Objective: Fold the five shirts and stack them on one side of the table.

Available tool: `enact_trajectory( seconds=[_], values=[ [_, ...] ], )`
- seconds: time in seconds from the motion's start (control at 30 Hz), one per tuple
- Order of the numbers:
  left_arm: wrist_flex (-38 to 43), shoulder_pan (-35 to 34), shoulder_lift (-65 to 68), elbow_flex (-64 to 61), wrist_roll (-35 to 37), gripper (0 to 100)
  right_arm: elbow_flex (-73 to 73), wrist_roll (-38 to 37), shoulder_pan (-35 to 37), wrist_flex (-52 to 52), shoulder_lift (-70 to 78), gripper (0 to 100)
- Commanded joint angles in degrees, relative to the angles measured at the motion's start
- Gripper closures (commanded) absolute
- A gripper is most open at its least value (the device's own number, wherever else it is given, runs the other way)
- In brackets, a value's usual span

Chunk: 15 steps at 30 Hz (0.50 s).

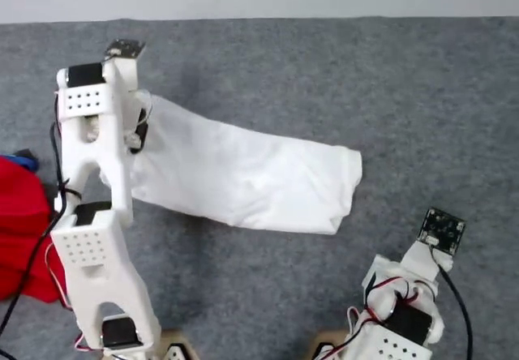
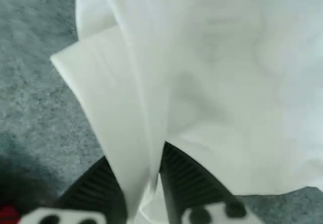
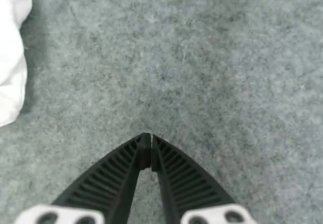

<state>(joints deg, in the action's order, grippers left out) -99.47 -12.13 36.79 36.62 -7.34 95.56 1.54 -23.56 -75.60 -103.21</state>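
Pinching the left end of the white shirt (image 1: 243, 177), your left gripper (image 2: 156, 158) has cloth clamped between its jaws, likely to carry a fold across. Your right gripper (image 3: 150, 141) rests closed and empty at near right, clear of the shirt. The red cloth (image 1: 20, 214) lies at the left edge.

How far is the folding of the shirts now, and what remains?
Done: a red garment lies at the table edge by the left arm; whether it is folded is unclear. In hand: the left gripper pinches one end of the white shirt, which lies as a long strip. The right gripper is shut over bare table. Left: finish folding this shirt and stack it.
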Motion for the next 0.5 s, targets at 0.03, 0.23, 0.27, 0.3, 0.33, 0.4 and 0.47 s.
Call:
enact_trajectory(
  seconds=[0.03, 0.23, 0.27, 0.3, 0.33, 0.4, 0.47],
  values=[
    [-1.23, 1.23, -4.66, 0.92, 0.53, 100, 0.88, 0.26, -0.66, 0.75, -0.66, 98.8],
    [-1.14, 8.35, -9.85, -5.41, 0.53, 100, 0.88, 0.26, -0.66, 0.75, -0.66, 98.8],
    [-1.14, 9.85, -11.08, -6.46, 0.97, 100, 0.88, 0.26, -0.66, 0.75, -0.66, 98.8],
    [-1.14, 11.25, -12.04, -7.16, 1.76, 100, 0.88, 0.26, -0.66, 0.75, -0.66, 98.8],
    [-1.14, 12.48, -12.92, -7.6, 2.46, 100, 0.88, 0.26, -0.66, 0.75, -0.66, 98.8],
    [-1.14, 14.77, -14.07, -7.87, 3.34, 100, 0.88, 0.26, -0.66, 0.75, -0.66, 98.8],
    [-1.14, 16.62, -14.95, -7.87, 4.13, 100, 0.88, 0.26, -0.66, 0.75, -0.66, 98.8]
  ],
)
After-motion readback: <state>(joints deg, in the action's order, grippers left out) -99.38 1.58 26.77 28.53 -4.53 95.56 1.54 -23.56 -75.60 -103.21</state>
